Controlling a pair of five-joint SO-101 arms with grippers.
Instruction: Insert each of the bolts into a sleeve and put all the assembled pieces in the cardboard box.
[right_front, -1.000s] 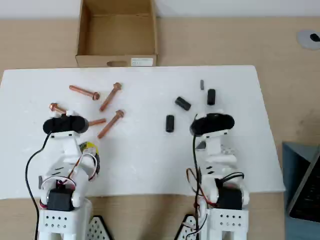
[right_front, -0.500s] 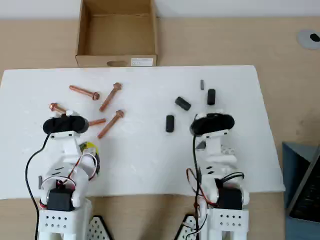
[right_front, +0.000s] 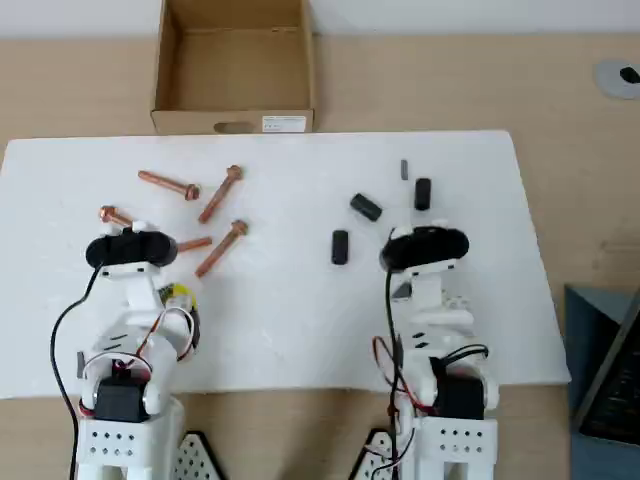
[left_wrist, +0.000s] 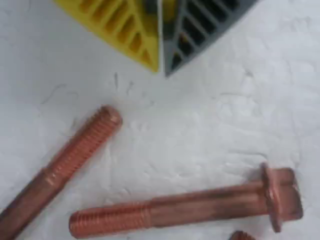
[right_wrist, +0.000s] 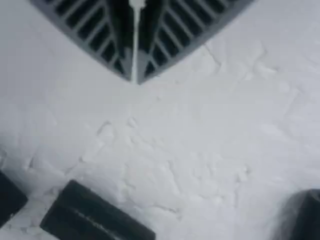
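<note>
The left gripper (left_wrist: 161, 66) has its yellow and grey fingers pressed together at the tips, with nothing between them, over the white mat (right_front: 270, 320). Just off those tips, touching neither, a flanged bolt (left_wrist: 200, 206) lies flat. The threaded end of a second bolt (left_wrist: 75, 155) lies beside it, at an angle to it.

From above, the left arm (right_front: 130, 250) stands at the near edge of the scattered copper bolts. The far-left bolt (right_front: 168, 184) lies almost left to right, with its head at the right end. Right of it a slanted bolt (right_front: 220, 195) has its head far and right and its tip near and left. A nearer bolt (right_front: 221, 248) slants the same way, just right of the arm.

The right gripper (right_wrist: 135, 75) also has its dark fingers together on nothing. A black sleeve (right_wrist: 95, 220) lies on its side near those tips, apart from them. From above, three sleeves lie just far and left of the right arm (right_front: 425, 248). The far sleeve (right_front: 422, 193) and the near sleeve (right_front: 340, 246) run far to near, and the middle sleeve (right_front: 366, 207) lies diagonally.

The cardboard box (right_front: 160, 70) sits open beyond the mat's far edge, well apart from both grippers.
</note>
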